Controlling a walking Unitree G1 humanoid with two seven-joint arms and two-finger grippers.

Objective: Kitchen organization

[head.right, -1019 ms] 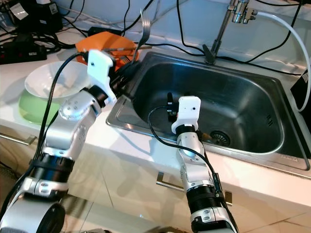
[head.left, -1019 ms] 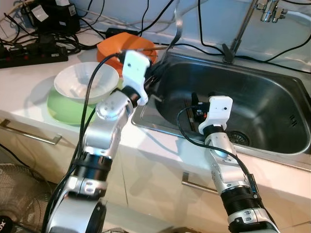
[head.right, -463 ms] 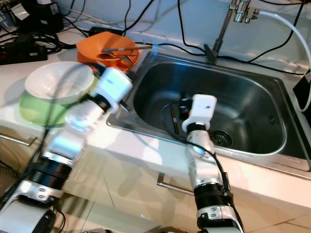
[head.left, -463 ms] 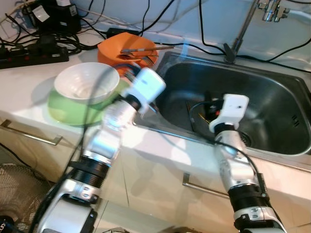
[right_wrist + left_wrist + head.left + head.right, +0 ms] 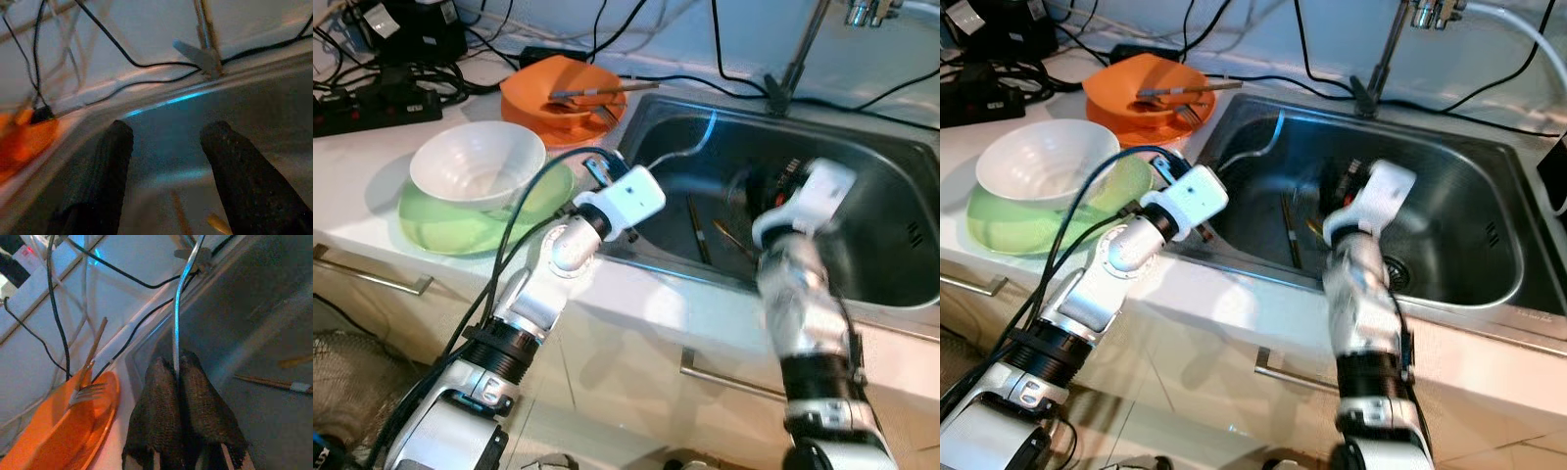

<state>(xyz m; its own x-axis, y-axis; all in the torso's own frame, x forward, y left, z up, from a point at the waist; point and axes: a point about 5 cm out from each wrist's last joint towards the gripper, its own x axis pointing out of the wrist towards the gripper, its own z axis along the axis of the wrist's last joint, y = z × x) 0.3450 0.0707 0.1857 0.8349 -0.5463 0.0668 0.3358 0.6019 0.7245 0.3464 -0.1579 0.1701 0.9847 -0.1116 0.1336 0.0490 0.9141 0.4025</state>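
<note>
My left gripper is shut on the thin handle of a silver metal utensil. It sits at the sink's left rim, and the utensil curves up over the basin. My right gripper is open and holds nothing. It hangs, blurred, inside the steel sink near the middle. An orange plate with a fork and sticks lies behind the left gripper. A white bowl sits on a green plate on the counter.
Dark chopsticks and another stick lie on the sink floor. The faucet stem rises at the sink's back edge. Cables and a power strip crowd the back left of the counter. A cabinet handle runs below.
The left gripper lowered and turned at the sink's left rim, the utensil still in it. The right gripper moved rightward within the sink.
</note>
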